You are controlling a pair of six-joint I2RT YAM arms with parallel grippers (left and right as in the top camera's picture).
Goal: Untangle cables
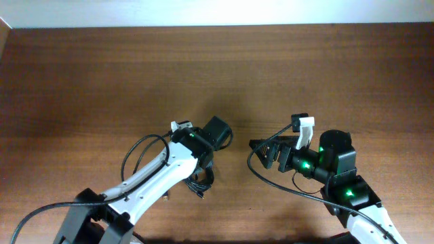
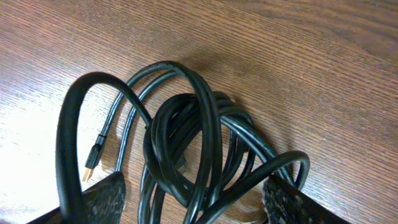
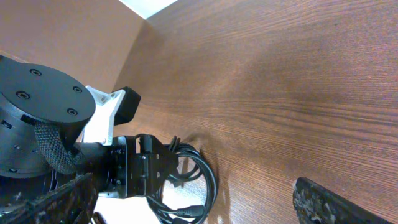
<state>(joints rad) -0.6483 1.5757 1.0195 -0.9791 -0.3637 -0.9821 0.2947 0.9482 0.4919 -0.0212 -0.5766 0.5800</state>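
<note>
One tangle of black cables (image 2: pixel 211 137) on desk (image 1: pixel 102 74), cord count unclear, one gold-tipped plug (image 2: pixel 92 163) at lower left, left claw (image 2: pixel 194 200) wide astride tangle, right claw (image 3: pixel 193 205) wide

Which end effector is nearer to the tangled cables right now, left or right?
Left. The left end effector hangs right over the cables, its fingers on either side of the bundle. The right end effector sits off to the side, open and apart from them.

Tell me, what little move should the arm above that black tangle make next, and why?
Probably close the left gripper on the strands between its fingers. It sits right over the cables, jaws apart on either side of the overlapping loops, nothing pinched yet. The right gripper is open, off to the side.
</note>
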